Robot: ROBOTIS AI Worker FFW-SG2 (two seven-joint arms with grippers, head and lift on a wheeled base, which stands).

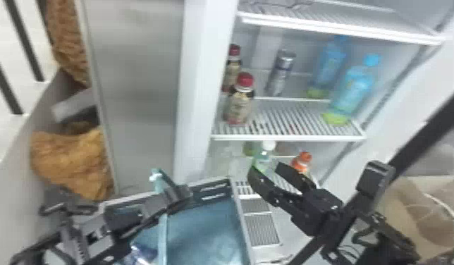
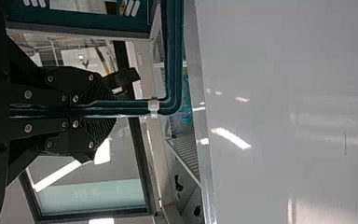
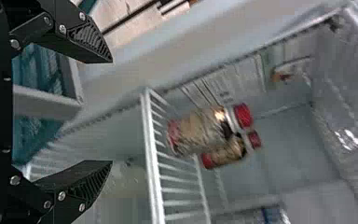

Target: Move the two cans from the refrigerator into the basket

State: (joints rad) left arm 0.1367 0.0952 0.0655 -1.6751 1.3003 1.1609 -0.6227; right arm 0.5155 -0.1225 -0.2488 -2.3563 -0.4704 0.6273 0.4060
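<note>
Standing on the middle shelf point(image 1: 289, 137) of the refrigerator point(image 1: 205, 70), one can point(image 1: 282, 72), silver and dark, shows in the upper right of the head view's frame. Two red-capped bottles point(image 1: 240, 102) stand on its left and two blue bottles point(image 1: 355, 88) on its right, making five things on that shelf. Lower, right of the frame's centre, at least two more bottles sit inside: one with a white cap point(image 1: 268, 145), one with an orange cap point(image 1: 302, 161).

One basket point(image 1: 208, 229), teal inside, fills the bottom centre of the frame. Something blue and silver point(image 1: 142, 254) shows at its lower left; what it is, I cannot tell. The left gripper point(image 1: 168, 190), left of the bottom centre, has its fingers closed on the basket's teal handle point(image 2: 172, 56).

The right gripper point(image 1: 266, 170), in the lower right, points at the lower part of the refrigerator. Its fingers point(image 3: 91, 44) are wide apart with nothing between them. A beige bag-like thing point(image 1: 409, 208) sits at the frame's right edge.
</note>
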